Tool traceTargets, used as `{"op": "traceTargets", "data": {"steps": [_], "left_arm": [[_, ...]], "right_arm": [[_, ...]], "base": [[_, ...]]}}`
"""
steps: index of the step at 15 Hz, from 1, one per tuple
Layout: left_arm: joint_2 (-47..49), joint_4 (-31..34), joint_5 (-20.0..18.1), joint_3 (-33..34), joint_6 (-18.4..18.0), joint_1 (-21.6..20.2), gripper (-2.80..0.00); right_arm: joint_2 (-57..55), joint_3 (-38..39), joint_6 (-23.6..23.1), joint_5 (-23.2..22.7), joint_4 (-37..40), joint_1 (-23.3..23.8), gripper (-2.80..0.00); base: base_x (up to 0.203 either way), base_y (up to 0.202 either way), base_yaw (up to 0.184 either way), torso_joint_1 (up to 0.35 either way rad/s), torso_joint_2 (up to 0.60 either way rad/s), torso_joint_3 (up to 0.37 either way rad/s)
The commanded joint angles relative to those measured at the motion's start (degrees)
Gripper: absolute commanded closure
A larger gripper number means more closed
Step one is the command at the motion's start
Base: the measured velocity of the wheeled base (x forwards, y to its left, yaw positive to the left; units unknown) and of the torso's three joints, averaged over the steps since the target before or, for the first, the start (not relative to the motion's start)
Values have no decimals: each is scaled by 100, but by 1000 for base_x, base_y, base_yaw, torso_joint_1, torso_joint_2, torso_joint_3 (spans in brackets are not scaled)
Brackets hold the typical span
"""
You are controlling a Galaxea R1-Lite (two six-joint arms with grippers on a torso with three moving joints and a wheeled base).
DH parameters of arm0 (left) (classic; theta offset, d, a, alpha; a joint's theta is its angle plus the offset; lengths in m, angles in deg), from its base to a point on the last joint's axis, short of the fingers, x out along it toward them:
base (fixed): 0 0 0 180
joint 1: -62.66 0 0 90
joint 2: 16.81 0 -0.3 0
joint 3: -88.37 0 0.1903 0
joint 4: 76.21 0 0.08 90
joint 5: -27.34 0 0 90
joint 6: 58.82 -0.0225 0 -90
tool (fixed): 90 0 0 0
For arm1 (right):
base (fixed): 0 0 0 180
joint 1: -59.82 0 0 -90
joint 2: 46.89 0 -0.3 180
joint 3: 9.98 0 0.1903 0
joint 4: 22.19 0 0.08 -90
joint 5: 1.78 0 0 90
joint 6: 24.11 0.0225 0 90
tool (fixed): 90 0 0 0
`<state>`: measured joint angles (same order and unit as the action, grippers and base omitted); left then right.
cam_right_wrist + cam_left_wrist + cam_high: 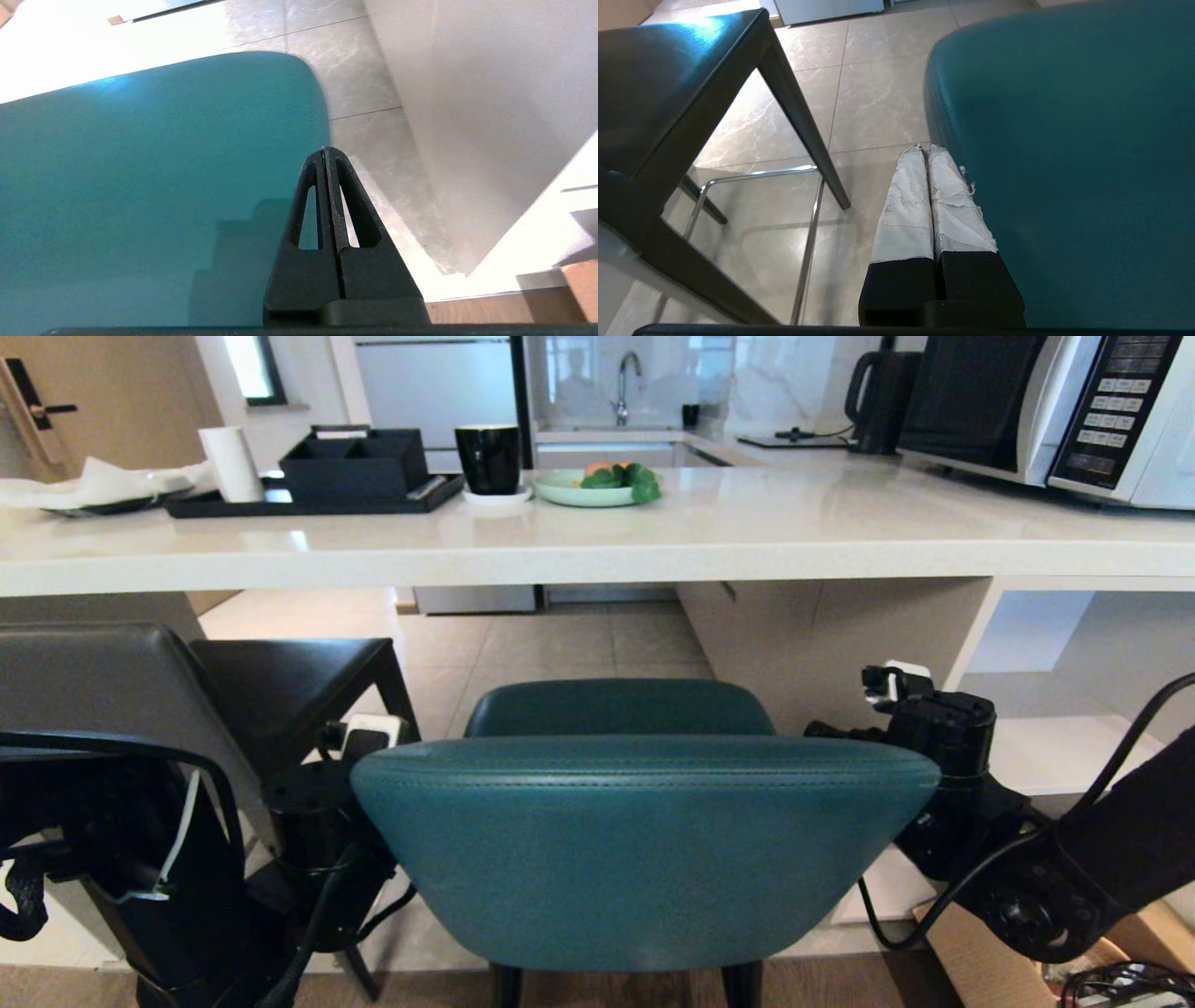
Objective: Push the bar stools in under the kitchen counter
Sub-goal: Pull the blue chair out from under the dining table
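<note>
Teal stool point(644, 849) fills the lower centre of my head view, its curved back nearest me and the seat beyond it, short of the counter edge. My left gripper point(924, 148) sits at the lower left of the backrest, white-wrapped fingers point(903, 205) clenched together on nothing, lying right along the teal shell's edge; I can't tell if they actually touch it. My right gripper point(324, 150) mirrors it at the right end of the backrest, black fingers point(303, 261) pressed tip to tip, empty, beside the shell.

Dark grey stool point(112, 700) is at centre left, just beside the teal one, its seat corner reaching under the counter's front edge.

The kitchen counter point(747, 537) spans the whole width in the upper half, with white open shelves point(1074, 709) under it at the right. On top, left to right: black tray point(308, 495), black mug point(488, 457), green plate point(583, 490), microwave point(1055, 406) upper right.
</note>
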<state>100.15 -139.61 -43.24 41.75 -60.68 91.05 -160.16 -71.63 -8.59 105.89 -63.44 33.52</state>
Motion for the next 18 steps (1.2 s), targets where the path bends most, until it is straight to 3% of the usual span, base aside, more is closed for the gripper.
{"op": "traceTargets", "data": {"steps": [1, 14, 18], "left_arm": [[-156, -89, -38, 32, 11, 214, 0], [22, -89, -52, -138, -24, 192, 0], [11, -89, -52, -191, -33, 193, 0]], "right_arm": [[-116, 22, 4, 50, 11, -15, 0], [297, 532, 100, 149, 11, -113, 0], [236, 376, 98, 147, 45, -108, 0]], "base": [[0, 0, 0, 0, 0, 0], [0, 0, 0, 0, 0, 0], [-171, 0, -2, 5, 0, 1]]}}
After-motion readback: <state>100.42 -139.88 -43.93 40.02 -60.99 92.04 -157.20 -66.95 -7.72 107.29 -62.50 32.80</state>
